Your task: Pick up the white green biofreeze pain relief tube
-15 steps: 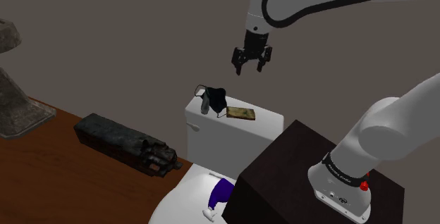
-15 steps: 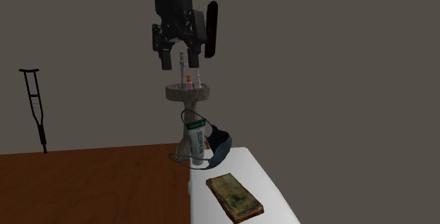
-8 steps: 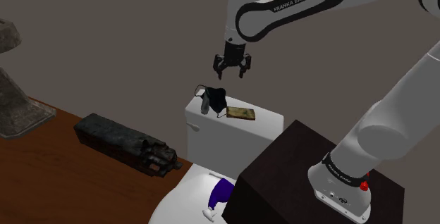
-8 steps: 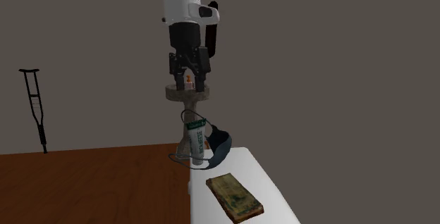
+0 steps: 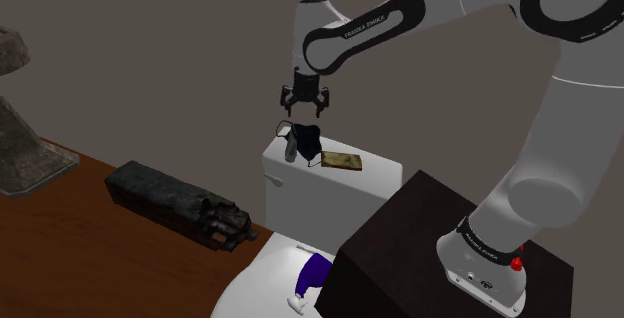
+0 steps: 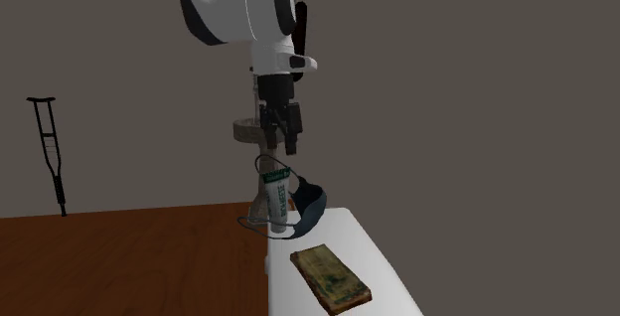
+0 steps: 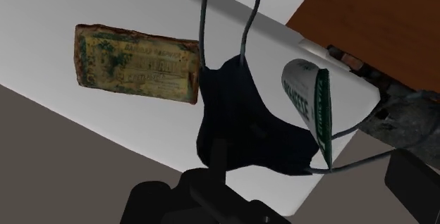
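The all-black gripper [image 6: 279,143] hangs with fingers spread, open air between it and what lies below. On the white toilet-tank lid [image 6: 356,249], the worn yellow-green flat block [image 6: 330,277] lies nearest in the second exterior view. Next is the dark blue face mask [image 6: 310,205]. Beyond it the white and green tube [image 6: 276,193] stands upright at the far corner edge. In the wrist view the mask seems to touch the tube, which the shoulder view leaves unclear.

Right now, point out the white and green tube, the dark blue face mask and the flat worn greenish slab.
white and green tube [image 7: 303,94], wrist view, its printed white face.
dark blue face mask [image 7: 243,120], wrist view, middle of the cloth.
flat worn greenish slab [image 7: 136,63], wrist view, middle of its top.
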Tool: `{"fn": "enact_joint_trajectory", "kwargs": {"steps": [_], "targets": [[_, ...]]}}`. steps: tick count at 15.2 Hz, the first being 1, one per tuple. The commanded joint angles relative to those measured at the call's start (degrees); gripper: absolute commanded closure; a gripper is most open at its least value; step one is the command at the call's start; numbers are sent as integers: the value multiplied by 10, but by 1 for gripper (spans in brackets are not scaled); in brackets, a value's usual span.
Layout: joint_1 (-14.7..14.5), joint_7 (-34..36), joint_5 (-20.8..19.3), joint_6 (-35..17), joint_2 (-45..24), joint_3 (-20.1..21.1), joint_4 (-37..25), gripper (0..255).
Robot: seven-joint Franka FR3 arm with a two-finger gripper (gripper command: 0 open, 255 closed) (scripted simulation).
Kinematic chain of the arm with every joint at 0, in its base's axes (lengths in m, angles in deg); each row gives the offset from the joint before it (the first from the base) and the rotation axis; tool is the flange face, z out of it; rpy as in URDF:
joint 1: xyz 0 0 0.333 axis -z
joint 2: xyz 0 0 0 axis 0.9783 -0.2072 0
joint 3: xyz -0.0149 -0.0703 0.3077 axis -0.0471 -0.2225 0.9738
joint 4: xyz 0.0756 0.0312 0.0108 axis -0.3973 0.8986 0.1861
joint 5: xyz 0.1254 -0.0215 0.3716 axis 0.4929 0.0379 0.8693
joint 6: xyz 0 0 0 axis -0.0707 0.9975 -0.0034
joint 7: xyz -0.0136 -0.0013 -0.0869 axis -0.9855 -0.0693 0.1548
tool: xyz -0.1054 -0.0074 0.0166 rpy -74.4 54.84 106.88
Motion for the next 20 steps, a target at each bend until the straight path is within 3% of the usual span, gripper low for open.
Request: {"fn": "enact_joint_trajectory", "kwargs": {"steps": [1,4,13,14,20], "targets": [[-7,29,-12,-3,-50,-8,-47,0],[-15,53,-20,-4,-99,-18,-96,0],[-19,63,-31,-47,-134,-24,-86,0],[-19,63,-31,-47,-133,-24,-86,255],[-20,64,-31,-46,-133,-24,-86,255]]}}
